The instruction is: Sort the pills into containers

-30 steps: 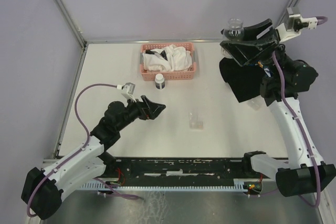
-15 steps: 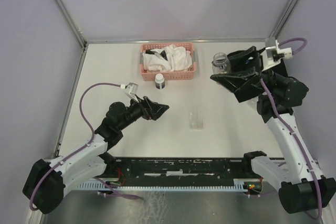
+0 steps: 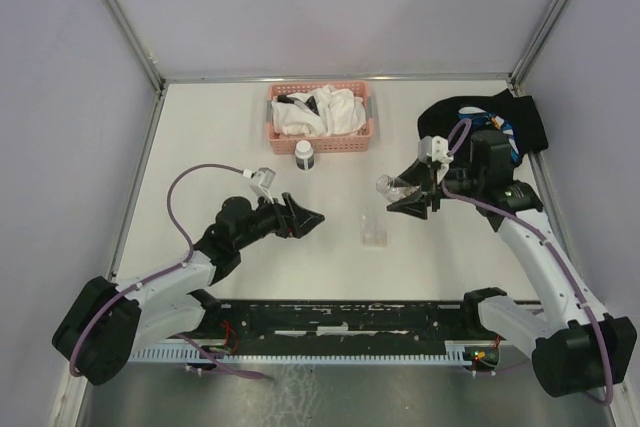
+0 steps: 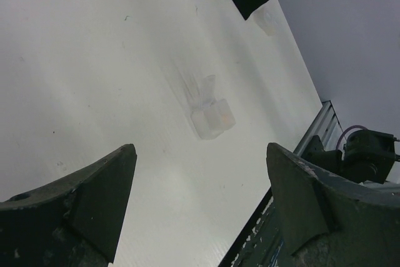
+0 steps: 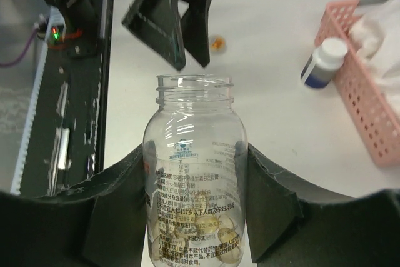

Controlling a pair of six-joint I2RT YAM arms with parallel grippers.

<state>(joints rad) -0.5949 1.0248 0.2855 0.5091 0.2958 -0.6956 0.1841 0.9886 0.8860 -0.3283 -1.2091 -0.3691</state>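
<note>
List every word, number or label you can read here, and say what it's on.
Clear pill bottle: several lines of small print on its side, too blurred to read.
Small white-capped bottle: dark label, no text legible.
No other writing shows.

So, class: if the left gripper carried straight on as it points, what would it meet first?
Probably the clear box, centred ahead of the open left gripper; depth is unclear.
</note>
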